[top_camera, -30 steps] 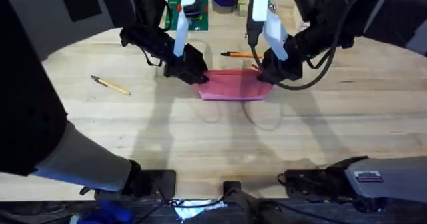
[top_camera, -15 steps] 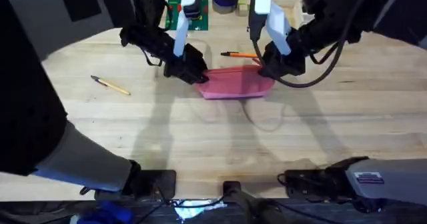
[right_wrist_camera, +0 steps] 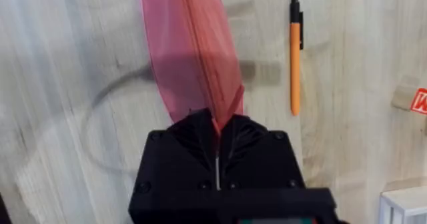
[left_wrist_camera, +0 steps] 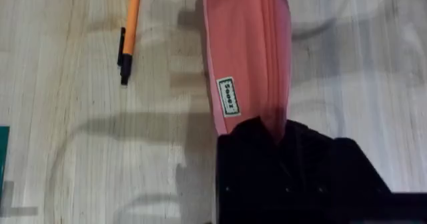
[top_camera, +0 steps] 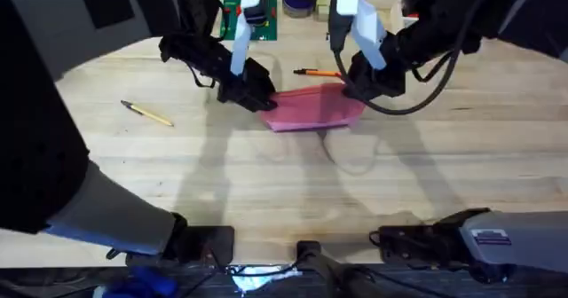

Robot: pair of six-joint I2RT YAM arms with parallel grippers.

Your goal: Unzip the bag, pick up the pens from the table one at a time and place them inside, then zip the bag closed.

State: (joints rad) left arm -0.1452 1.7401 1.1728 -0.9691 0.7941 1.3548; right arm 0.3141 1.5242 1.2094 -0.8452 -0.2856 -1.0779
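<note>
Both grippers, left [top_camera: 262, 96] & right [top_camera: 351, 90], clenched on bag [top_camera: 312, 109] ends; soft fabric, prob. sags, so hold taut.

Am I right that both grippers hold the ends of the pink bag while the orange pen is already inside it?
Not quite: the orange pen lies on the table beside the bag, as the overhead view shows. Both grippers, left and right, do hold its ends.

The bag [top_camera: 312, 108] was held above the table [top_camera: 293, 183]. One pen [top_camera: 317, 72] was found just behind the bag; the other pen [top_camera: 147, 113] was placed well to the bag's left.
</note>
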